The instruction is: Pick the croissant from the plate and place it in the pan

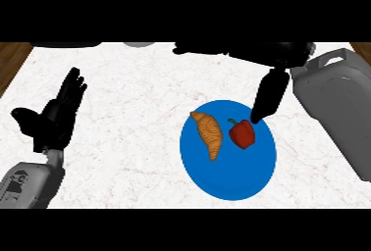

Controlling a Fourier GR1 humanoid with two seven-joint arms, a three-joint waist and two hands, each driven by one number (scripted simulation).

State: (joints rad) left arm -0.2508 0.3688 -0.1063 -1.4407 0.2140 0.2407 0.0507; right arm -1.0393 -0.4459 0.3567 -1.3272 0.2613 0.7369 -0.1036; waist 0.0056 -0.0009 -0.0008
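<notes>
Croissant (pixel 208 133) lies on the blue plate (pixel 228 184), long axis running up-down the view, left of a red pepper (pixel 243 134); right hand (pixel 265 100) nearer, fingers straight, thumb tip by the pepper, grasping nothing; left hand (pixel 56 115) rests open, well apart.

Lit brightly and evenly, as if from overhead. Showed the white marble counter (pixel 130 147) pale and uniform from edge to edge. Kept the blue plate (pixel 232 184) to one flat, saturated tone. Left the black left hand (pixel 54 117) and right hand (pixel 265 98) almost featureless in their darkness. Gave the grey right forearm (pixel 333 108) soft shading, lighter along its upper edges. Dimmed the brown wood (pixel 14 54) at the top corners. Stretched the round plate taller than wide.
</notes>
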